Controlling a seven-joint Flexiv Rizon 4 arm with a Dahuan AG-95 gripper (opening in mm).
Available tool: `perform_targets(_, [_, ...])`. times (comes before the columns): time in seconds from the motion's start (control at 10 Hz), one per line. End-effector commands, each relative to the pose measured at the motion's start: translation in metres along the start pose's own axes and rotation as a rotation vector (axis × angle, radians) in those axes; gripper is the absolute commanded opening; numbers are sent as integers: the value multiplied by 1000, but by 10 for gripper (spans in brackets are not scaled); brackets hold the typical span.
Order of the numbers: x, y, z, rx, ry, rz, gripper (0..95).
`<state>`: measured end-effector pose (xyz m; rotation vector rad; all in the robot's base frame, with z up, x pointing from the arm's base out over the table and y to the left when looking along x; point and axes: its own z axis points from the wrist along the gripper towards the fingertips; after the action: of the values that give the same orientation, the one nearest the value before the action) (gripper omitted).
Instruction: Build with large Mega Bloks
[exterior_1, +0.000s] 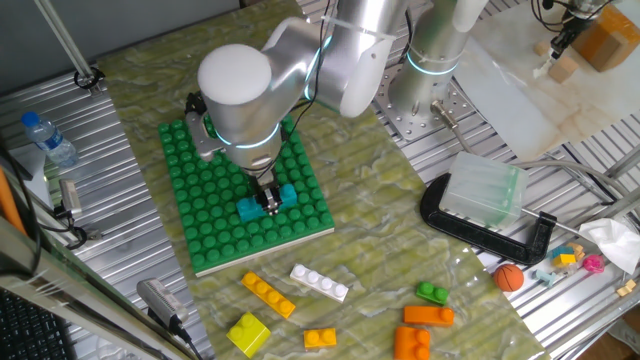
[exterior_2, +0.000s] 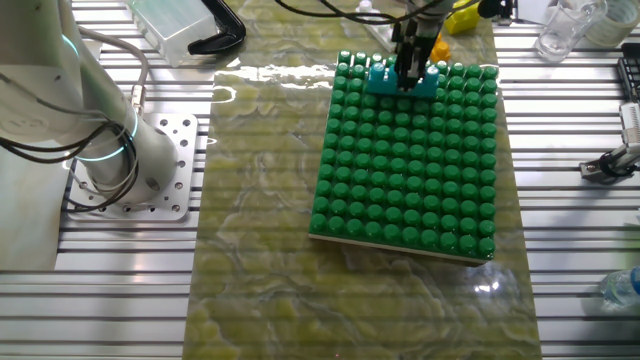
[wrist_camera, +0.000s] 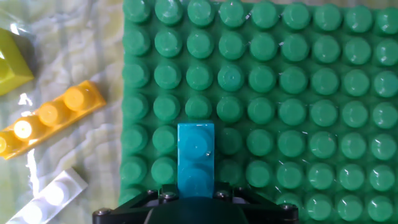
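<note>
Jaws: pinched teal brick (exterior_1: 266, 202) w/ gripper (exterior_1: 270, 205) over it.
Brick: sat on green baseplate (exterior_1: 210, 200), nr its edge.
Counter: yellow (exterior_1: 268, 295), white (exterior_1: 319, 282) bricks lay loose.

A robotics lab bench: the arm's base (exterior_2: 130, 165) is bolted to a slatted aluminium table (exterior_2: 120, 270), a black clamp (exterior_1: 487, 228) beside it.

no readable text, labels or numbers

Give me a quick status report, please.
Pincer shut on teal brick, low on green baseplate near its edge. Other bricks loose off the plate. Nothing in the way.
</note>
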<state>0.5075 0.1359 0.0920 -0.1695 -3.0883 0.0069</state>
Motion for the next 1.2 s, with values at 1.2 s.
perform_targets(1.2, [-4,0,23,-23,55,33,0])
